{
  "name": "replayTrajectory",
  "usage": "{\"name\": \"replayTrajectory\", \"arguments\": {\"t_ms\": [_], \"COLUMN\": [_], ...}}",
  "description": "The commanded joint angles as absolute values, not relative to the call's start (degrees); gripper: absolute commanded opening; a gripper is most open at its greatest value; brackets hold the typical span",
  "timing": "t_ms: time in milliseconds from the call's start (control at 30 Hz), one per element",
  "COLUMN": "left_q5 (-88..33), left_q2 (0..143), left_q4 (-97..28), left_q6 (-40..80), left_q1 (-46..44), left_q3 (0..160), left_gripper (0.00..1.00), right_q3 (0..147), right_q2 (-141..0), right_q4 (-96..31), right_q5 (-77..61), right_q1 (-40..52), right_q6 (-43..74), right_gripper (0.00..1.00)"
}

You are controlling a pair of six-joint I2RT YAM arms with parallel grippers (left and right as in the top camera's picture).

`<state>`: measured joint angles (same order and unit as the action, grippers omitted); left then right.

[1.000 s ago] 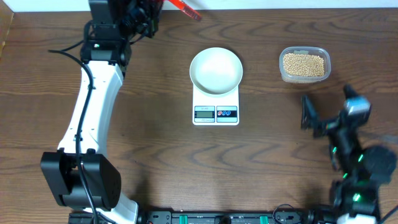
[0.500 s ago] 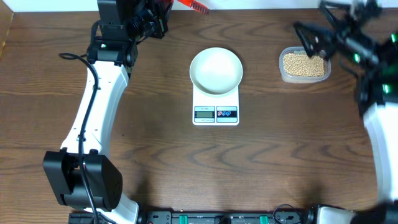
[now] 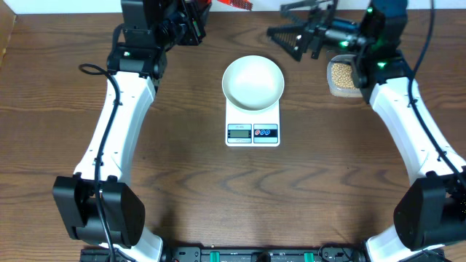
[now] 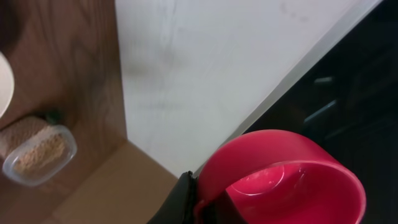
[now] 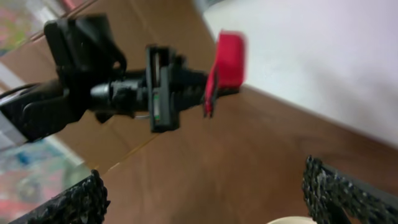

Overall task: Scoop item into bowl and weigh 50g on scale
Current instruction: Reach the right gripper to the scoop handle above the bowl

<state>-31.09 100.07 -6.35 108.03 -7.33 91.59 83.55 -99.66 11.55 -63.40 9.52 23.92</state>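
The white bowl (image 3: 253, 80) stands empty on the white scale (image 3: 253, 132) at mid-table. The tan beans (image 3: 341, 75) fill a clear tub (image 3: 336, 90) at the back right, partly hidden by my right arm; the tub also shows in the left wrist view (image 4: 37, 157). My left gripper (image 3: 195, 18) is at the back edge, left of the bowl, shut on a red scoop (image 4: 283, 180). My right gripper (image 3: 285, 30) is open and empty, raised between bowl and tub, pointing left. Its fingers (image 5: 74, 200) frame the left gripper and red scoop (image 5: 229, 59).
A white wall (image 4: 205, 68) runs behind the table's back edge. The scale's display and buttons (image 3: 253, 132) face the front. Brown wooden tabletop (image 3: 189, 167) lies around the scale. A cardboard-coloured surface (image 4: 106, 186) shows at the left and right ends of the table.
My right arm has swung from the front right up to the back, past the tub, and now points left near the bowl. My left gripper has drifted slightly right with the scoop.
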Motion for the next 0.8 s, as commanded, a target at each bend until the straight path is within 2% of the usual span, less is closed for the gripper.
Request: {"name": "replayTrajectory", "arguments": {"t_ms": [0, 367, 467, 600, 767], "left_q5": [-32.56, -31.03, -31.07, -31.05, -31.07], "left_q2": [99.96, 99.96, 99.96, 99.96, 99.96], "left_q4": [-7.18, -14.81, -14.85, -18.59, -28.21], "left_q6": [108.73, 108.77, 108.75, 108.73, 108.51], "left_q1": [-8.51, -8.71, -8.73, -9.43, -10.11], "left_q3": [92.38, 92.36, 92.33, 92.33, 92.33], "left_gripper": [0.07, 0.07, 0.07, 0.07, 0.07], "right_q3": [84.64, 85.47, 85.8, 85.84, 85.84], "right_q2": [-99.77, -99.77, -99.77, -99.77, -99.77], "right_q4": [9.56, 12.8, 8.78, 3.2, 1.87], "right_q5": [-65.84, -54.87, -51.42, -49.63, -50.28], "right_q1": [9.58, 10.68, 12.43, 13.91, 13.5], "right_q6": [25.28, 33.82, 33.85, 32.93, 32.4], "right_gripper": [0.99, 0.99, 0.94, 0.82, 0.82]}}
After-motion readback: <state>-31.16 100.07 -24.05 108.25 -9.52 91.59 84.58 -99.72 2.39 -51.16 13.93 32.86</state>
